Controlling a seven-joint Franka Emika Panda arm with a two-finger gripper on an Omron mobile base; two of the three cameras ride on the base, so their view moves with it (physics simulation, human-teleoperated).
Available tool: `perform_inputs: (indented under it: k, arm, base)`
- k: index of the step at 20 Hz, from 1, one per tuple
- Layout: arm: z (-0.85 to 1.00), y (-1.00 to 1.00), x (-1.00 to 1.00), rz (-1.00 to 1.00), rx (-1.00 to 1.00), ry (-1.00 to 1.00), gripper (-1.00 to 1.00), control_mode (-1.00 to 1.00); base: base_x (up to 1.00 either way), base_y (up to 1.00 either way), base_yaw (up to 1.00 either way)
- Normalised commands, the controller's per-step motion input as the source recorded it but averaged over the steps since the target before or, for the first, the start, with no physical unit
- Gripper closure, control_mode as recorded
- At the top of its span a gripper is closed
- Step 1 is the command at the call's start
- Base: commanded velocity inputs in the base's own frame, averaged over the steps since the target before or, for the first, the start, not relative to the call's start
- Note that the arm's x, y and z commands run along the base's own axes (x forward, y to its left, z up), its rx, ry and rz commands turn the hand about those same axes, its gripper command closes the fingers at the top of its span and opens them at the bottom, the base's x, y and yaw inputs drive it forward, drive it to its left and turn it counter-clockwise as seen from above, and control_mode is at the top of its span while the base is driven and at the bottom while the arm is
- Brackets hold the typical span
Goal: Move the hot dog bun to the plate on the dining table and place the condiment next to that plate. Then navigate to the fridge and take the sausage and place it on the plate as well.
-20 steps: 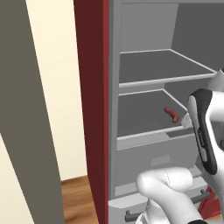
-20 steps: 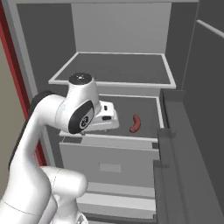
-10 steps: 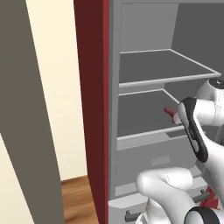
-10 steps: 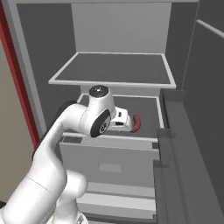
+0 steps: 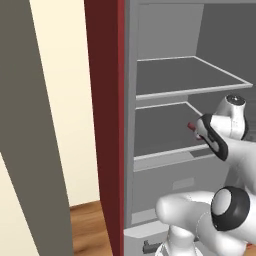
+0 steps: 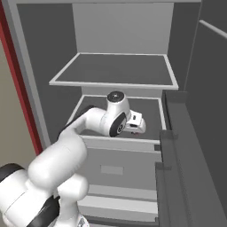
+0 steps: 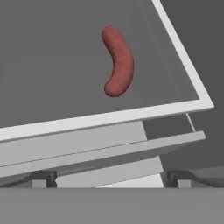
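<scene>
The fridge (image 5: 165, 75) (image 6: 115, 71) stands open in front of me. A curved reddish-brown sausage (image 7: 118, 61) lies on its lower shelf (image 7: 65, 78), near the shelf's front right corner. In the left base view just one red end of the sausage (image 5: 191, 126) pokes out from behind my hand. My gripper (image 7: 111, 181) (image 6: 138, 126) hovers above the front edge of that shelf, open, with nothing between its fingers, a short way from the sausage. The hot dog bun, plate, dining table and condiment are out of view.
An upper shelf (image 6: 115, 73) sits close above the arm. The open grey fridge door (image 6: 190, 155) stands at the right. A dark red cabinet side (image 5: 102, 125) borders the fridge on the left. A lower drawer front (image 6: 111, 170) lies beneath the shelf.
The arm has reached forward into the fridge over the lower shelf; the hand now covers the sausage in the right base view. The gripper has stayed open.
</scene>
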Motion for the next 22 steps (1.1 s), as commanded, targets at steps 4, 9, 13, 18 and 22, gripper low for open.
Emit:
perform_inputs:
  k: [4,9,13,18,22]
  arm:
    - [-0.43,0.0,0.62,-0.01,0.0,0.0,-1.0,-1.0]
    - [-0.22,-0.09,0.82,-0.01,0.0,0.0,-1.0,-1.0]
    - [-0.25,-0.39,0.7,-0.05,0.0,0.09,-1.0,-1.0]
    - [-0.31,-0.39,0.56,-0.04,0.01,0.08,-1.0,-1.0]
    - [-0.41,-0.19,0.44,-0.01,0.03,0.03,-1.0,-1.0]
  base:
    - [0.0,0.0,0.0]
    - [0.0,0.0,0.0]
    - [0.0,0.0,0.0]
    - [0.0,0.0,0.0]
    - [0.0,0.0,0.0]
